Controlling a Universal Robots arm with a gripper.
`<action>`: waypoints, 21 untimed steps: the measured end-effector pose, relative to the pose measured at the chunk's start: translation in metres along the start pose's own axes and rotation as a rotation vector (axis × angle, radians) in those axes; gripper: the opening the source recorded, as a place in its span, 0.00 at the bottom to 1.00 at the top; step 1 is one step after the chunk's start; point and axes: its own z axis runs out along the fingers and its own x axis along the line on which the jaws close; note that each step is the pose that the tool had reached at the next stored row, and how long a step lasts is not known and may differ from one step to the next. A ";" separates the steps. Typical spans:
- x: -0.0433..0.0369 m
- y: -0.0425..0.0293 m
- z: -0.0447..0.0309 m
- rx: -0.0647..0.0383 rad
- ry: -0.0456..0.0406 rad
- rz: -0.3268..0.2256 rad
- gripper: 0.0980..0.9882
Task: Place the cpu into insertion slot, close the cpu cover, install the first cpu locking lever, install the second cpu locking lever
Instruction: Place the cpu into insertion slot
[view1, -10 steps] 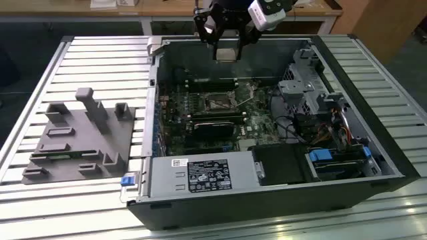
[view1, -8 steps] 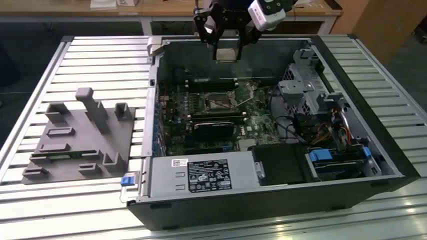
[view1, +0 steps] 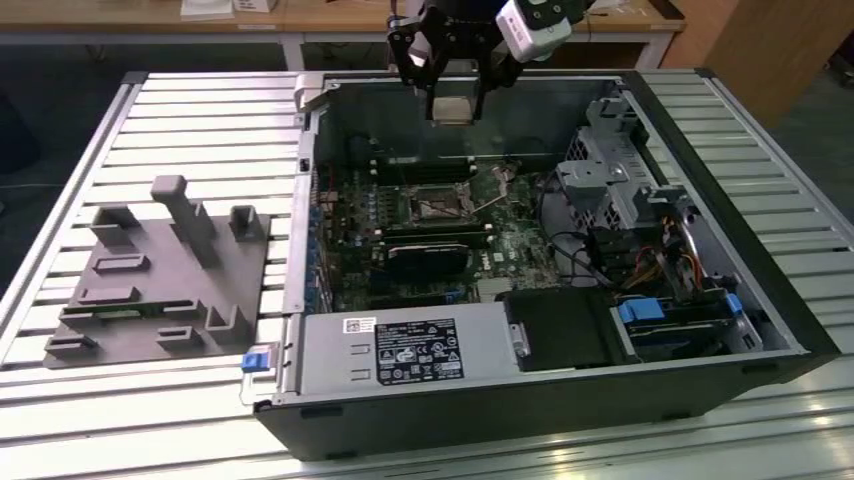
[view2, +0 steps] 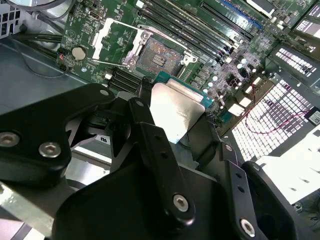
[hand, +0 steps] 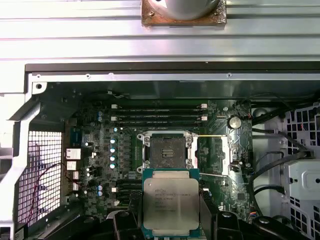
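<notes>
Cpu (hand: 170, 202): likely light, stiff, fragile; take by edges. Gripper (view1: 454, 88) closed on two opposite edges, above case (view1: 534, 410); slot (hand: 167, 152) empty.

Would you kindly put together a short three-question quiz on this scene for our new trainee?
1. True or false: the cpu is seated in the insertion slot.
2. Multiple choice: what does the tool grip? A) nothing B) the cpu C) the cpu cover
3. Fill in the gap: the cpu cover is swung ____, so the slot's dark centre is exposed.

Key: 1. False; it is held in the air above the board. 2. B. 3. open.
</notes>
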 end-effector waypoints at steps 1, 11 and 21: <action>0.0000 0.0000 0.0000 0.000 0.0001 0.000 0.50; -0.0002 -0.0009 0.0102 0.000 0.0000 0.000 0.50; -0.0004 -0.0017 0.0189 0.001 0.0000 0.000 0.50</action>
